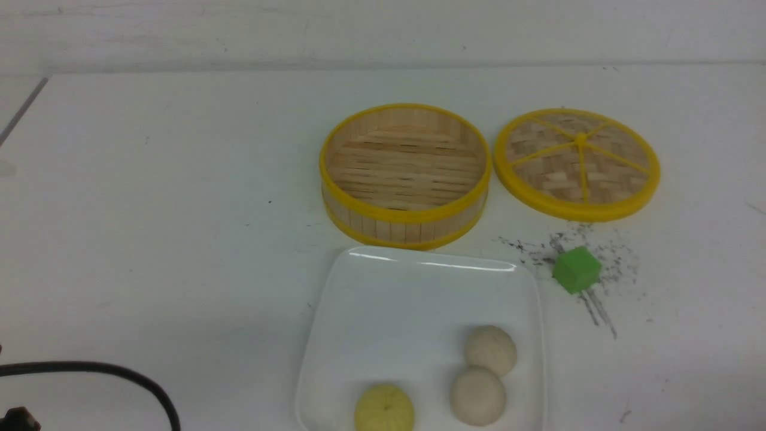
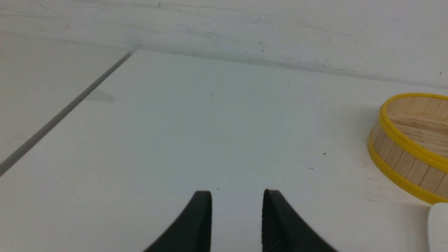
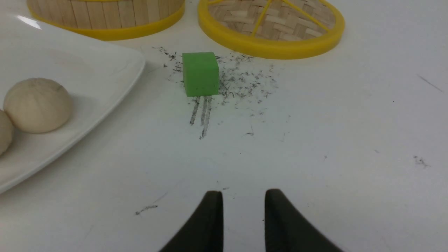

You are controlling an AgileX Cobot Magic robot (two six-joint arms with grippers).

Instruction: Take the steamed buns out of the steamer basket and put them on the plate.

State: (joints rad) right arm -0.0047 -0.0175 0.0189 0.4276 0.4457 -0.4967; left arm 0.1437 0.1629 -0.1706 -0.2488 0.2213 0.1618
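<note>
Ahead of right gripper [image 3: 241, 196], jaws apart w/ nothing between: scuffed white tabletop [image 3: 332, 140], grey smudges round small green cube [image 3: 200, 73]. Beyond: round yellow-rimmed wooden-slat steamer basket [image 1: 405, 173], no buns inside. Three round dough buns [image 1: 491, 350] on glossy white square plate [image 1: 407, 299]. Left gripper [image 2: 237, 197] also parted, holding nothing, pale wall [image 2: 245, 28] behind.
</note>
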